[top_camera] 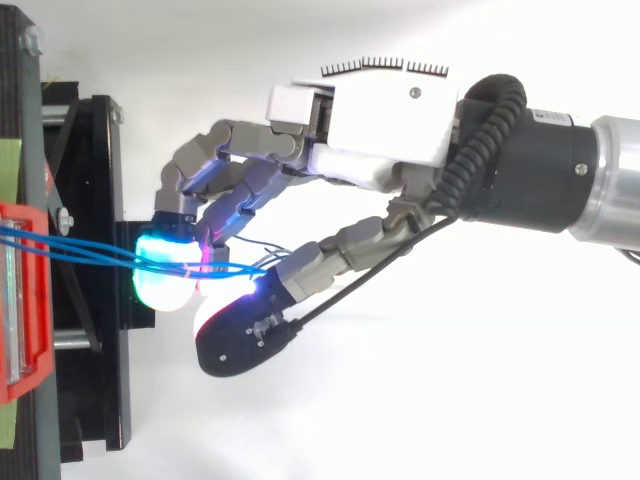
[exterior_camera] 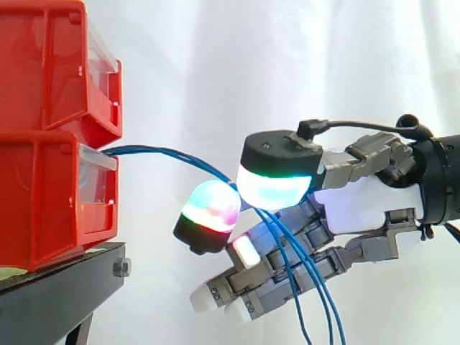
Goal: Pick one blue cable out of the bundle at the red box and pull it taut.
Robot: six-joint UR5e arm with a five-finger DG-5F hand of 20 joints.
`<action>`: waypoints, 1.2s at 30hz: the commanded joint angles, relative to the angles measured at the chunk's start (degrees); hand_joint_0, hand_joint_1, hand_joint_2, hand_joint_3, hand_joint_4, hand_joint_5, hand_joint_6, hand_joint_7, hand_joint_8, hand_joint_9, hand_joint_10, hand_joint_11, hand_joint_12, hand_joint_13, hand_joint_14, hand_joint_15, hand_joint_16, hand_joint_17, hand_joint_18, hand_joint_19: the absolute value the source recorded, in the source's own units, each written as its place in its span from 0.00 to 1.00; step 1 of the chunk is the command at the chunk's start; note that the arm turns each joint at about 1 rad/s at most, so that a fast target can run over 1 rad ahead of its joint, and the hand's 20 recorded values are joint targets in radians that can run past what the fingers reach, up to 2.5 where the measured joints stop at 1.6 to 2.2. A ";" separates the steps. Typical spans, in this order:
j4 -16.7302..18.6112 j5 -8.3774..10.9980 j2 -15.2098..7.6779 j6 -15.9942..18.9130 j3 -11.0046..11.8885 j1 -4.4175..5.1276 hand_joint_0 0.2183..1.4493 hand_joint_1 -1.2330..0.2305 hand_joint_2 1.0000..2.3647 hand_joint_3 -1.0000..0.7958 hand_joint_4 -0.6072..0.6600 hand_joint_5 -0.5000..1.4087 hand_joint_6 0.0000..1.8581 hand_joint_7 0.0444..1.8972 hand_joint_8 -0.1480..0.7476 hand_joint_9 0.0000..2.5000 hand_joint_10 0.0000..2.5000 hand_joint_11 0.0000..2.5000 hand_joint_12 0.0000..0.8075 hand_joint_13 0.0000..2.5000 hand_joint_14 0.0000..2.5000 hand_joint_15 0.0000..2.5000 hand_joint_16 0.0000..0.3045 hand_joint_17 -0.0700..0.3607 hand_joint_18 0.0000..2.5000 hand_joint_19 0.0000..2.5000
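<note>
- The robot hand (exterior_camera: 356, 205) reaches in level from the side away from the red bins (exterior_camera: 43, 144), its palm well apart from them.
- Two glowing pads (exterior_camera: 274, 183) stand slightly apart, with the blue cables (exterior_camera: 165, 152) between them. One pad glows cyan and white, the other green and magenta. The remaining fingers curl underneath, pointing toward the bins.
- The blue cables, a bundle of several strands, come out of the front of the bins where the upper bin sits on the lower one. They arc away from the bins between the pads, then hang loose past the curled fingers, away from the bins and downward. They curve and are not stretched tight.
- The bins stand stacked on a black stand (exterior_camera: 50, 295).
- A white curtain (exterior_camera: 251, 65) hangs behind the bins.
</note>
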 commanded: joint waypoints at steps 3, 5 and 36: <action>0.00 0.00 0.00 0.00 -0.01 -0.02 0.30 0.25 0.00 0.28 0.62 0.17 0.48 0.40 0.55 0.33 0.00 0.36 0.42 0.15 0.00 0.07 0.18 0.44 0.13 0.04; 0.00 0.00 0.00 0.00 -0.01 -0.02 0.27 0.31 0.00 0.28 0.63 0.17 0.48 0.40 0.56 0.33 0.00 0.36 0.43 0.15 0.00 0.07 0.18 0.45 0.13 0.04; 0.00 0.00 0.00 0.00 0.08 0.07 0.45 0.21 0.00 0.28 0.54 0.17 0.50 0.45 0.54 0.32 0.00 0.34 0.42 0.18 0.00 0.07 0.17 0.44 0.16 0.02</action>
